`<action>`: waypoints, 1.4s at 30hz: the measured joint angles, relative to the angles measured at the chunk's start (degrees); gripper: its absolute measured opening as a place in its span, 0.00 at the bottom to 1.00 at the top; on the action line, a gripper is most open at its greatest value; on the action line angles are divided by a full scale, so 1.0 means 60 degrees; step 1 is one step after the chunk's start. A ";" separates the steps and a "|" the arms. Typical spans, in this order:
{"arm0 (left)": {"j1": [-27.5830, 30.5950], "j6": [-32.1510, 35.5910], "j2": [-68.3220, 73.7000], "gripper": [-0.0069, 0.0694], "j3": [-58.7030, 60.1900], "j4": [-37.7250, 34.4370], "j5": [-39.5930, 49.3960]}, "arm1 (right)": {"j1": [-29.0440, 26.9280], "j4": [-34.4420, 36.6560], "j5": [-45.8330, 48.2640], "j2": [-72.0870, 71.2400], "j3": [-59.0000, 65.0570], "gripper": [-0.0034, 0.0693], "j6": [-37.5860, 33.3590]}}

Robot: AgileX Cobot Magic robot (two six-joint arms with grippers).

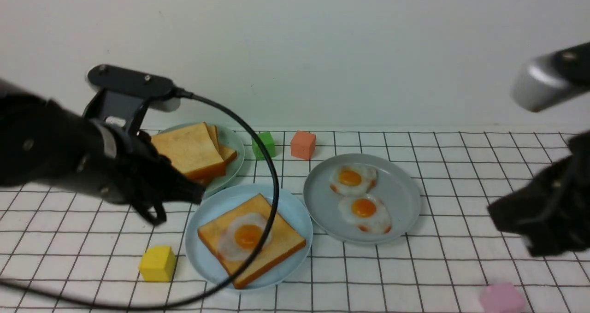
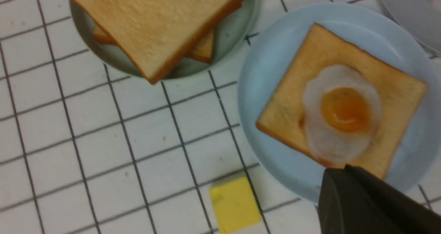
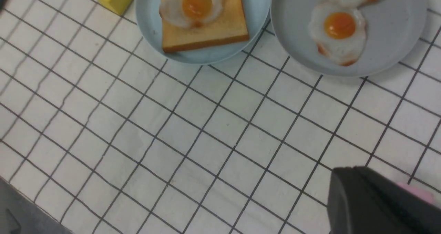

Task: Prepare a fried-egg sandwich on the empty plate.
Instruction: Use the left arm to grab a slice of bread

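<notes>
Tablecloth: a white cloth with a black grid (image 1: 415,267) is covering the whole surface, with a plain pale wall behind it.
Left pincer: the left pincer (image 1: 191,194) is moving well above the cloth and carrying nothing I can see. Its jaws are pressed together.
Toast pile: the pile of toast (image 1: 189,149) is sitting on the pale green plate (image 1: 233,142) just behind that pincer's tip.
Fried-egg sandwich: the fried-egg sandwich (image 1: 272,246) is lying half-built just beyond the left pincer's tip, on the sky-blue plate (image 1: 295,214). It is one slice with an egg (image 1: 246,235) on it, and the top slice is not yet on.
Right pincer: the right pincer (image 1: 500,214) is hanging well apart from the sandwich, past the grey plate (image 1: 401,197). Its jaws are shut.
Step, as I judge it: fetching the covering slice from the pile.
Doing it well: it should be taking only the uppermost slice by its overhanging edge and lifting cleanly so the lower slices are not dragging. Then it should be turning the slice to match the angled one below and lowering it flat, so the egg is not sliding.
Cable: the black cable (image 1: 275,184) is looping in front of the sandwich; whether it is touching, I cannot tell.
</notes>
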 joint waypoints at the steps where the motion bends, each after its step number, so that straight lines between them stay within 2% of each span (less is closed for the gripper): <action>1: 0.0231 0.0724 0.0325 0.07 -0.0358 -0.0360 0.0088 | 0.0000 0.0000 -0.0007 -0.0340 0.0147 0.05 0.0000; 3: 0.0737 0.2288 0.1174 0.07 -0.1076 -0.1053 0.0353 | 0.0000 -0.0020 -0.0007 -0.1103 0.0320 0.05 0.0157; 6: 0.1145 0.3612 0.2156 0.07 -0.1813 -0.1563 0.0517 | 0.0000 -0.0021 -0.0007 -0.1710 0.0392 0.05 0.0229; 10: 0.1349 0.4380 0.3004 0.09 -0.2372 -0.1675 0.0558 | 0.0000 -0.0021 0.0048 -0.2090 0.0392 0.05 0.0237; 15: 0.1385 0.5623 0.3767 0.29 -0.2600 -0.1185 0.0217 | 0.0000 -0.0021 0.0357 -0.2146 0.0487 0.05 0.0375; 16: 0.1385 0.5862 0.3906 0.41 -0.2600 -0.1093 -0.0090 | 0.0000 0.0001 0.0438 -0.2146 0.0550 0.05 0.0408; 17: 0.1385 0.5883 0.3906 0.41 -0.2600 -0.1093 -0.0130 | 0.0000 0.0014 0.0460 -0.2146 0.0561 0.05 0.0421; 19: 0.1385 0.5952 0.4092 0.60 -0.2600 -0.0937 -0.0619 | 0.0000 0.0088 0.0518 -0.2146 0.0592 0.06 0.0446; 20: 0.1385 0.5964 0.4107 0.62 -0.2600 -0.0926 -0.0646 | 0.0000 0.0114 0.0518 -0.2146 0.0592 0.06 0.0446; 22: 0.1385 0.5996 0.4317 0.76 -0.2608 -0.0828 -0.1092 | 0.0000 0.0274 0.0518 -0.2146 0.0592 0.06 0.0453; 26: 0.1385 0.6005 0.4840 0.83 -0.2618 -0.0431 -0.1552 | 0.0000 0.0546 0.0518 -0.2146 0.0592 0.06 0.0453; 31: 0.1385 0.6013 0.5339 0.81 -0.2618 0.0406 -0.2073 | 0.0000 0.0935 0.0518 -0.2146 0.0592 0.06 0.0453; 36: 0.1385 0.6013 0.5434 0.68 -0.2636 0.0553 -0.2145 | 0.0000 0.1194 0.0518 -0.2146 0.0592 0.06 0.0464; 39: 0.1385 0.6013 0.5434 0.46 -0.2677 0.0552 -0.2166 | 0.0000 0.1308 0.0518 -0.2146 0.0592 0.06 0.0464; 40: 0.1385 0.6013 0.5434 0.41 -0.2677 0.0540 -0.2166 | 0.0000 0.1309 0.0518 -0.2146 0.0592 0.06 0.0468; 42: 0.1376 0.6013 0.5434 0.23 -0.2681 0.0533 -0.2155 | 0.0000 0.1397 0.0518 -0.2146 0.0592 0.06 0.0475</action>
